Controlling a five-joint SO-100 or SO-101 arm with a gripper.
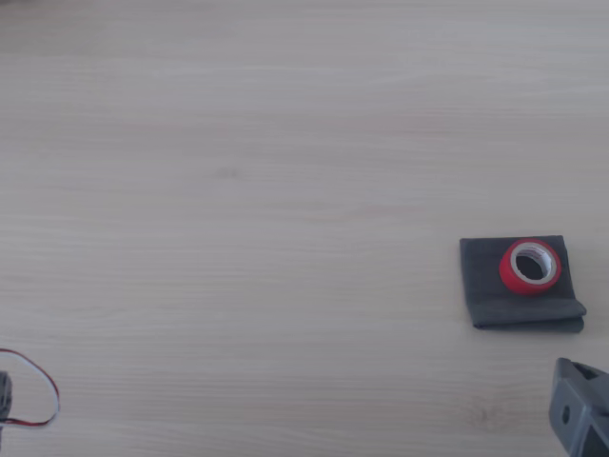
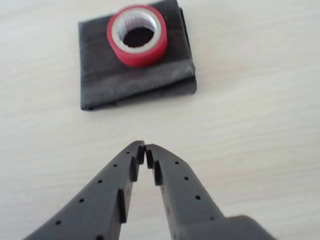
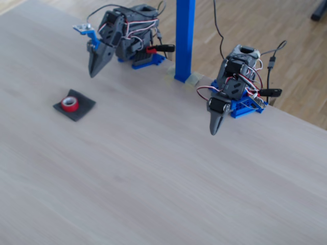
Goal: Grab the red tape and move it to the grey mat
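The red tape (image 2: pixel 137 36) lies flat on the grey mat (image 2: pixel 100 75), its whitish core ring facing up. Both also show in the other view, tape (image 1: pixel 529 268) on mat (image 1: pixel 485 286), and in the fixed view, tape (image 3: pixel 69 104) on mat (image 3: pixel 82 110), at the table's left. My gripper (image 2: pixel 145 148) is shut with nothing between its fingers. It hovers a short way back from the mat's near edge and touches neither tape nor mat. In the fixed view the gripper (image 3: pixel 93 75) points down, above and behind the mat.
A second arm (image 3: pixel 227 92) stands at the table's right rear, its gripper pointing down. A blue post (image 3: pixel 184 41) rises between the two arm bases. A thin red wire loop (image 1: pixel 43 395) lies at the bottom left of the other view.
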